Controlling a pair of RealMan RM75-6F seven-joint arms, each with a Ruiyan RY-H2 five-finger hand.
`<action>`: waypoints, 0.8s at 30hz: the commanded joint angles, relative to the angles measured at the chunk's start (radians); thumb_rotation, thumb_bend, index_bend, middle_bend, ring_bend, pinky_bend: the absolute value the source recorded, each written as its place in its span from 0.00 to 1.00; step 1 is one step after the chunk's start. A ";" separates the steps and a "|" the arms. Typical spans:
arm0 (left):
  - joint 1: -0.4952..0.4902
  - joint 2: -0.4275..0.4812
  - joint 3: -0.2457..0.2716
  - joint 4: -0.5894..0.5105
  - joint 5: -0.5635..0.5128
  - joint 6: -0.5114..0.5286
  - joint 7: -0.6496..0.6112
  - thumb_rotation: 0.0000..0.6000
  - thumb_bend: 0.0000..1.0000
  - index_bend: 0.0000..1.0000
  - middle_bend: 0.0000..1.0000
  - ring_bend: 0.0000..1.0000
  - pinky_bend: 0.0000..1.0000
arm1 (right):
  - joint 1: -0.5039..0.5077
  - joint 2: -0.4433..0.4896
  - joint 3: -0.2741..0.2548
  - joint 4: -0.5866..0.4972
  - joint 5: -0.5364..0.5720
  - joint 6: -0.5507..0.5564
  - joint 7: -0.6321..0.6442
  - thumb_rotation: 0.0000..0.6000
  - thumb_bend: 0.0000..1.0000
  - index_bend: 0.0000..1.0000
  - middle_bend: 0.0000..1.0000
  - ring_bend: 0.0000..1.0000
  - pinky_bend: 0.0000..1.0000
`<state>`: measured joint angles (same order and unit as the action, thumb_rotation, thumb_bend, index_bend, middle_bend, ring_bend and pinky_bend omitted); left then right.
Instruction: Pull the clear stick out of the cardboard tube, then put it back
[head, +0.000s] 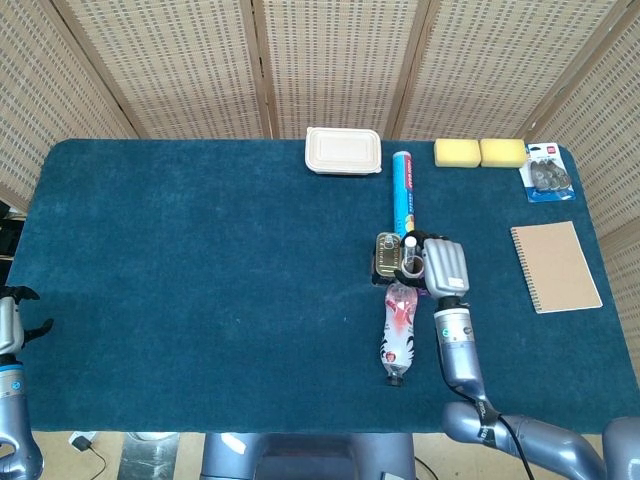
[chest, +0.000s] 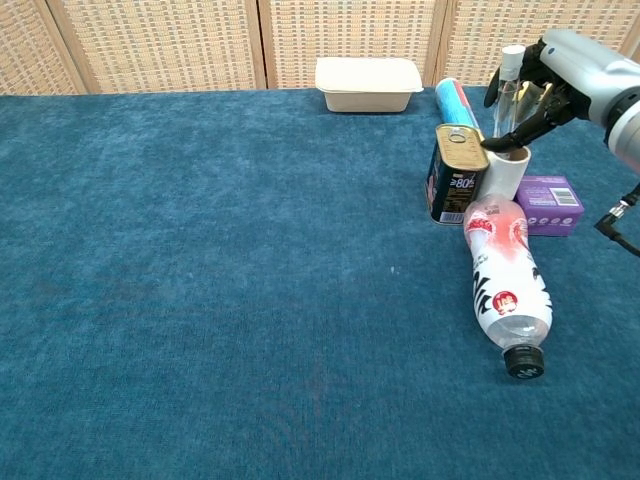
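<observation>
- The right hand (chest: 548, 80) pinches the clear stick (chest: 509, 92) upright, apparently to keep it aligned with the cardboard tube (chest: 505, 172) directly beneath its fingers.
- The left hand (head: 10, 318) idles far away, fingers apart, holding nothing.

"80", perhaps followed by a percent sign, on the tin can (chest: 455, 180).

1. My right hand (chest: 560, 75) is silver-grey with black fingers.
2. The clear stick (chest: 508, 95) has a white cap.
3. Cardboard tube (chest: 505, 175): white outside, brown inside.
4. Tin (chest: 458, 187) is dark blue with a gold top.
5. Bottle (chest: 507, 283): red-and-white label, black cap.
6. Table cloth (chest: 220, 270) is deep teal.
7. Small box (chest: 548, 206) is purple.
</observation>
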<state>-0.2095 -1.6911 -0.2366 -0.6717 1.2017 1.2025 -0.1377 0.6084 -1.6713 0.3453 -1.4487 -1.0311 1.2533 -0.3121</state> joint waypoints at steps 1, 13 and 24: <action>0.000 0.000 0.000 0.000 0.000 0.000 0.000 1.00 0.15 0.45 0.42 0.23 0.32 | 0.001 -0.001 0.000 0.001 0.001 0.000 -0.005 1.00 0.24 0.45 0.49 0.47 0.43; 0.001 0.000 0.000 0.000 0.001 0.001 -0.001 1.00 0.15 0.45 0.42 0.23 0.32 | 0.000 0.005 0.002 -0.002 0.013 0.003 -0.032 1.00 0.28 0.47 0.50 0.50 0.45; 0.001 0.000 0.000 0.000 0.001 0.001 -0.001 1.00 0.15 0.45 0.42 0.23 0.32 | 0.000 0.002 0.004 0.005 0.013 0.012 -0.044 1.00 0.30 0.52 0.55 0.55 0.47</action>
<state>-0.2087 -1.6910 -0.2366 -0.6721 1.2024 1.2031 -0.1385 0.6082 -1.6689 0.3501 -1.4446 -1.0175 1.2646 -0.3551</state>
